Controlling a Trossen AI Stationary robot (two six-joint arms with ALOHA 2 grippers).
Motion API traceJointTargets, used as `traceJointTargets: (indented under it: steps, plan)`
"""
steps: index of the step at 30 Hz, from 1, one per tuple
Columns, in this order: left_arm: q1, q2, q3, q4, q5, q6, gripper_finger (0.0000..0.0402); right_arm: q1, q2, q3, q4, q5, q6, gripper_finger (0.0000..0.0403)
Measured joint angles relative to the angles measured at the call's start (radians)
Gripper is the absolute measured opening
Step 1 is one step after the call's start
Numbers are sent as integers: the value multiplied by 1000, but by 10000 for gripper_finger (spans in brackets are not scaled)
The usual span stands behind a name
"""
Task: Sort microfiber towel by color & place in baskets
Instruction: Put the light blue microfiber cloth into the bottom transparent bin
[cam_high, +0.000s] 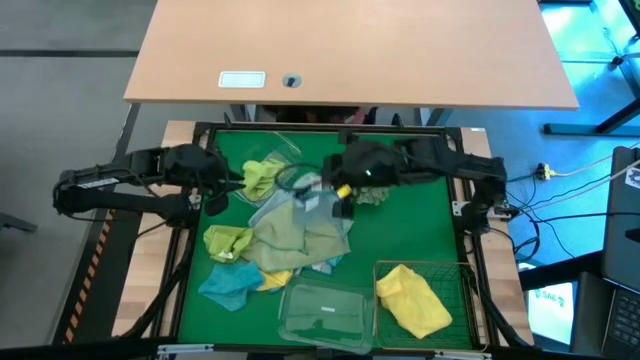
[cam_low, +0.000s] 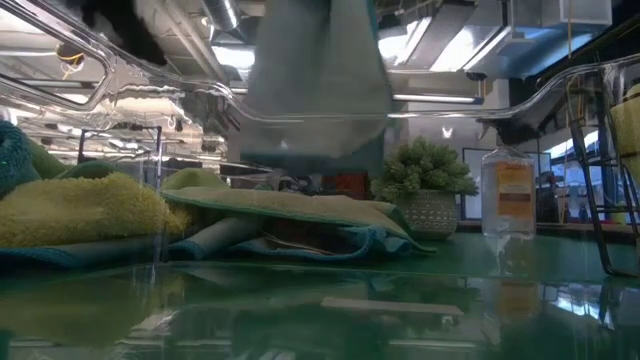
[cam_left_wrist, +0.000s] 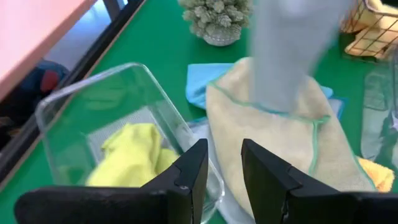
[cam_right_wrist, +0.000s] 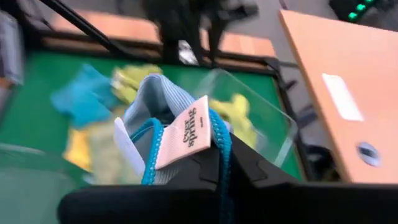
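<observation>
My right gripper (cam_high: 340, 188) is raised over the middle of the green mat, shut on a light blue towel (cam_low: 315, 80) that hangs below it. A pile of lime, pale green, teal and yellow towels (cam_high: 275, 245) lies on the mat beneath. My left gripper (cam_left_wrist: 224, 165) hovers open at the mat's left, by a clear tub (cam_left_wrist: 93, 118) that holds a lime-yellow towel (cam_left_wrist: 130, 152). A second clear tub (cam_high: 325, 315) stands at the near edge. The wire basket (cam_high: 455, 275) at the near right holds a yellow towel (cam_high: 412, 298). My right gripper pinches the light blue towel's teal-hemmed edge (cam_right_wrist: 217, 140) between its two fingers, next to the white label (cam_right_wrist: 186, 134). The fingers slant downward. The towel hangs slack below them, and its lower end (cam_low: 310, 150) is lifted just above the pile.
A small potted spiky plant (cam_low: 425, 190) and a clear bottle with an orange label (cam_low: 510, 195) stand on the mat's far right part. A wooden desk (cam_high: 350, 50) lies beyond the far edge. Bare green mat (cam_high: 420, 230) shows at the right.
</observation>
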Motion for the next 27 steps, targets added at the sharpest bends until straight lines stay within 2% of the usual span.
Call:
traceJointTargets:
  steps: [9,13,20,27]
  plan:
    - [-10,-115,-156,152,71,-26,93,192,-4,0,149,-2,103,9]
    - [-10,-126,-171,203,105,-26,93,272,-4,0,175,5,158,4]
    - [-9,-126,-171,231,107,-26,93,400,-3,0,242,14,222,9]
    - [-9,-125,-171,271,146,-26,92,493,-3,-26,246,160,231,5]
